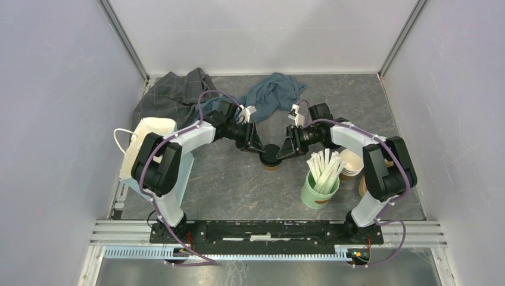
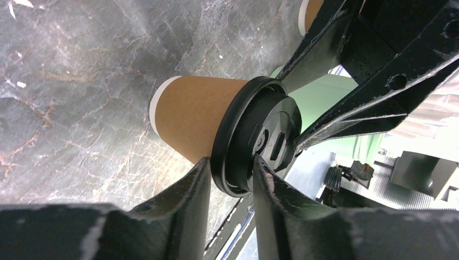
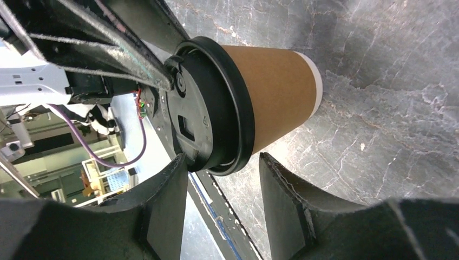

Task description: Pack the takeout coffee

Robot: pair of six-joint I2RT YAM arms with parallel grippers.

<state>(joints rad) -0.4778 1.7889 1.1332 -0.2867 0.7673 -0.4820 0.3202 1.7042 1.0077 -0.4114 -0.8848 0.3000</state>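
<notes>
Left jaws pinch the lid [image 2: 258,142] rim mid-frame, right jaws straddle it spread; light, crushable cup [image 2: 195,116], so grip that stiff rim.

Top view: left gripper [image 1: 258,148] and right gripper [image 1: 281,153] are covering only the edges of the takeout coffee [image 1: 271,161] | right side: right arm [image 1: 381,168] is hiding much of a brown cup [image 1: 361,187] | left wrist: top edge is cutting off a paper cup [image 2: 310,8]
</notes>
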